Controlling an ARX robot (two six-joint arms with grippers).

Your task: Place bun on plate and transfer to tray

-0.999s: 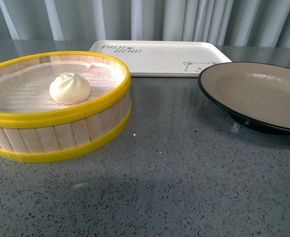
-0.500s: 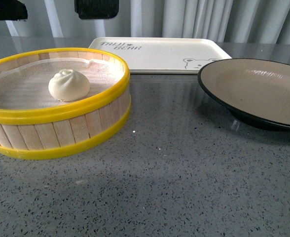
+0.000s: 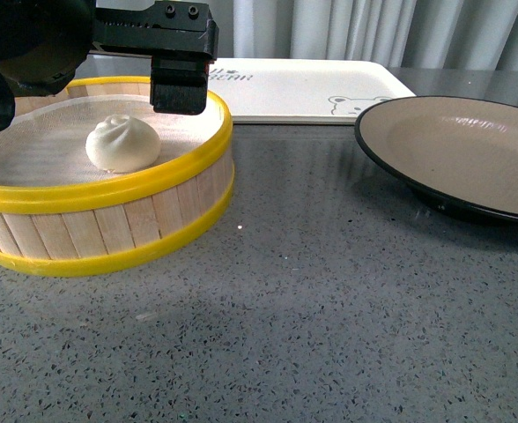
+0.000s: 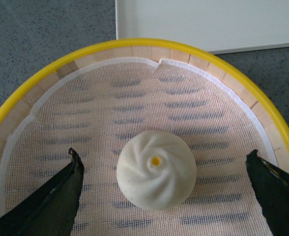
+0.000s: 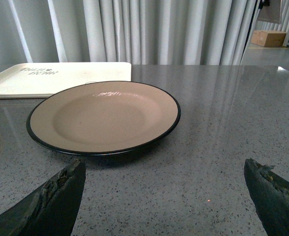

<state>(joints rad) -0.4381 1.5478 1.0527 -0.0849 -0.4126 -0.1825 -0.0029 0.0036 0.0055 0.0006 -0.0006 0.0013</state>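
Observation:
The white pleated bun (image 3: 122, 144) sits on the mesh liner inside the yellow-rimmed steamer basket (image 3: 109, 231). My left gripper (image 3: 87, 113) hangs open just above the basket, its jaws wide apart on either side of the bun. In the left wrist view the bun (image 4: 156, 169) lies between the two black fingers (image 4: 61, 196) of the gripper (image 4: 164, 153), untouched. The black-rimmed beige plate (image 3: 470, 150) is empty at the right. The cream bear tray (image 3: 303, 88) lies at the back. My right gripper (image 5: 164, 164) is open and empty above the counter, just short of the plate (image 5: 105, 115).
The basket's rim (image 4: 184, 48) rings the bun on all sides. The tray (image 4: 208, 22) lies right behind the basket, and in the right wrist view the tray (image 5: 56, 78) lies behind the plate. Grey speckled counter (image 3: 312, 317) stretches in front, with curtains behind.
My left gripper has come down into the front view, from the top edge to just over the basket and the bun. The bun, plate and tray have not been moved.

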